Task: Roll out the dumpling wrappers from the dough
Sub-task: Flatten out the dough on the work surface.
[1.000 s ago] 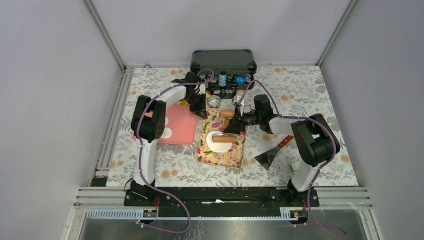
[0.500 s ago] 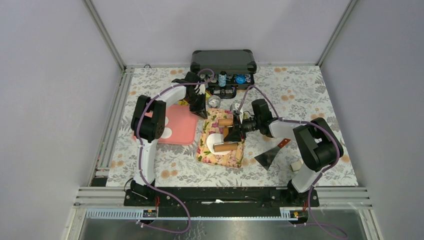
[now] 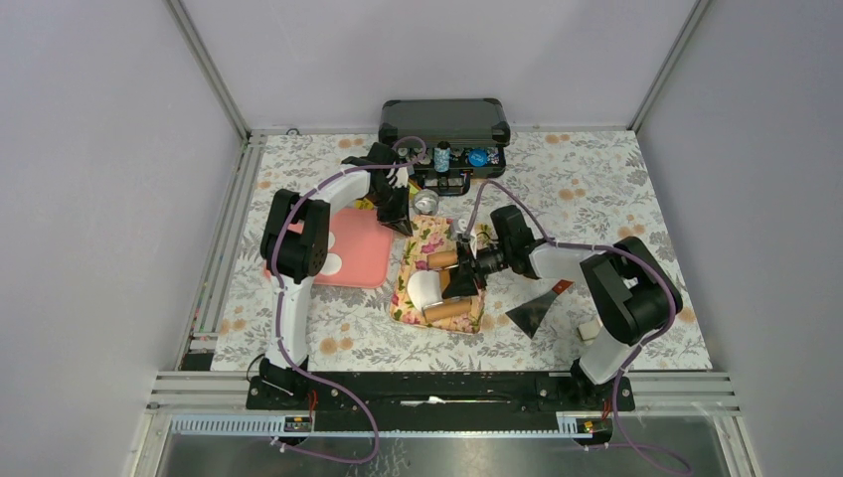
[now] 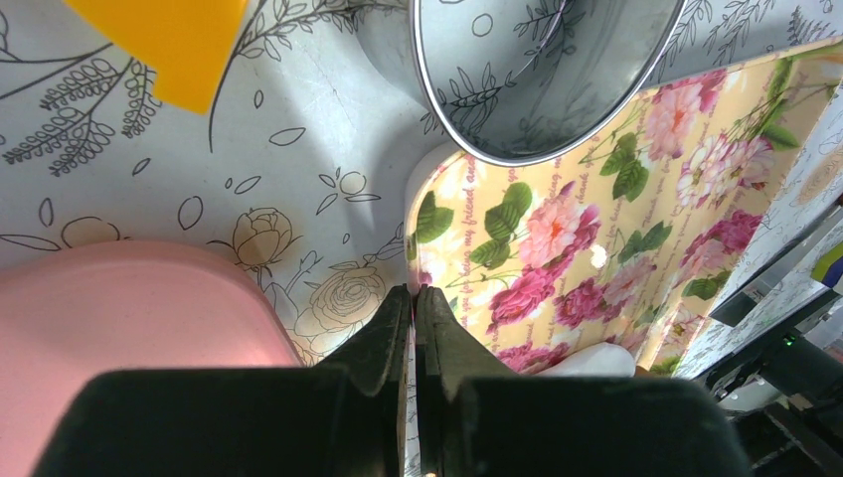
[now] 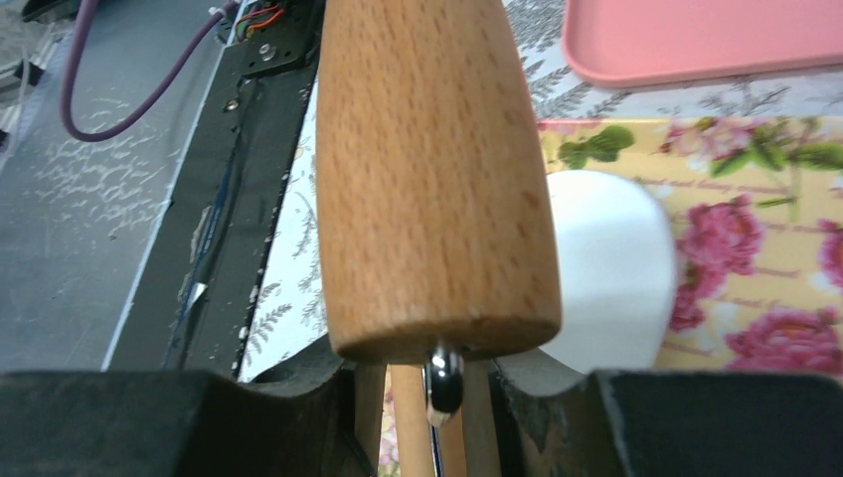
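Note:
A flattened white dumpling wrapper [image 3: 425,288] lies on the floral mat [image 3: 422,313]; it also shows in the right wrist view [image 5: 606,268] and the left wrist view [image 4: 591,360]. My right gripper [image 3: 463,279] is shut on the middle handle of a wooden rolling pin [image 3: 447,310], whose big roller [image 5: 427,179] rests at the wrapper's near edge. My left gripper [image 3: 394,217] is shut on the mat's far left edge [image 4: 437,248], next to a round silver tin [image 4: 537,79]. Two flat white wrappers lie on the pink tray [image 3: 363,260], partly hidden by the left arm.
A black case [image 3: 444,121] with small bottles [image 3: 443,156] in front stands at the back. A metal scraper [image 3: 535,312] and a small white block [image 3: 589,328] lie right of the mat. A yellow piece [image 4: 169,40] lies by the tin.
My right gripper has drawn the rolling pin toward the near edge of the mat, over the white dough, which has shifted slightly left and nearer. The left arm has not moved.

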